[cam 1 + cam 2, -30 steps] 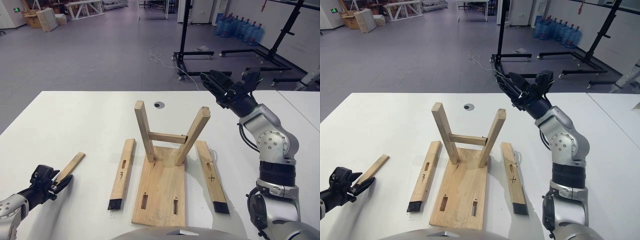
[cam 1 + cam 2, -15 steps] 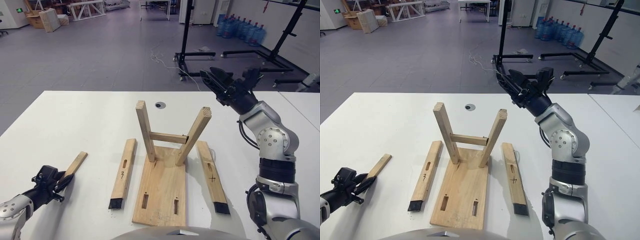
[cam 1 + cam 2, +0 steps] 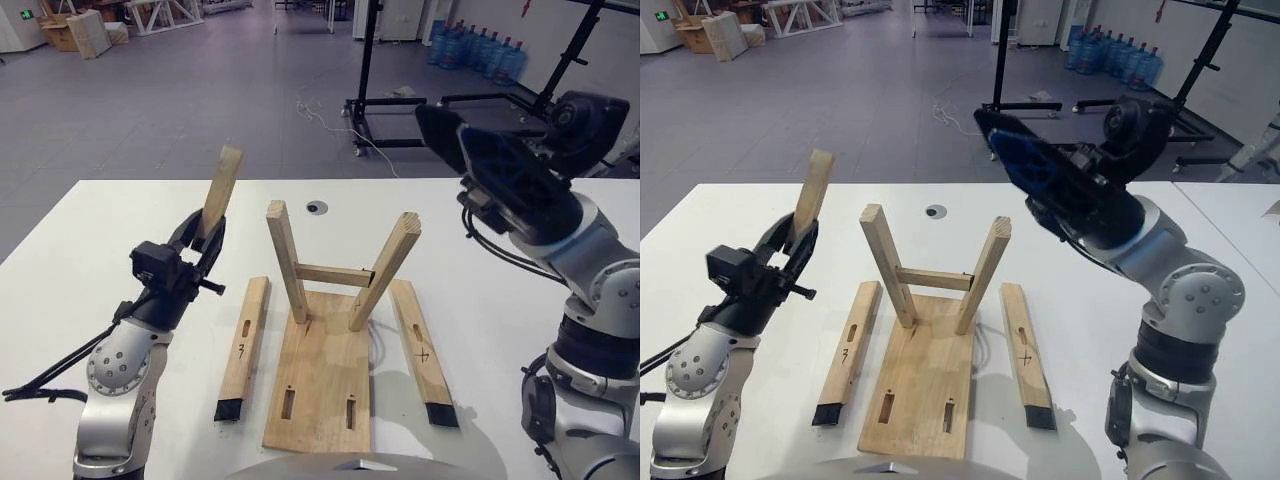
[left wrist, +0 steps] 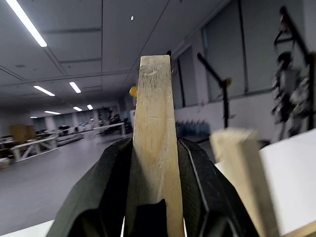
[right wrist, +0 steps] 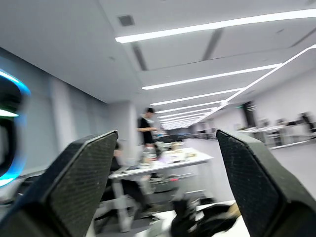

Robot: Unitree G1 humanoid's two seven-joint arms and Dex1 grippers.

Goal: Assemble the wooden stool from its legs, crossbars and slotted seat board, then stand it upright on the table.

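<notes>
Stool [image 3: 325, 350]: where does it sit from the grippers?

Half built and upside down, it rests on the white table [image 3: 90, 240]. It is below and to the right of your left gripper [image 3: 205, 232], and below and to the left of your right gripper [image 5: 165, 182]. Its seat board [image 3: 318, 400] lies flat, and two legs [image 3: 285, 255] rise from it, joined by a rung [image 3: 335, 275].

What is the left gripper doing?

It is clamped on a loose crossbar [image 4: 157, 148], which stands nearly upright between the black fingers [image 4: 106, 192], high above the table.

And the right one?

Its two fingers [image 5: 74, 192] are spread wide with nothing between them, up off the table.

Any loose parts?

Two spare legs lie flat, each with a black-capped end. One [image 3: 245, 345] is below your left gripper, just beside the board. The other [image 3: 423, 350] is below your right gripper, along the board's far side.
</notes>
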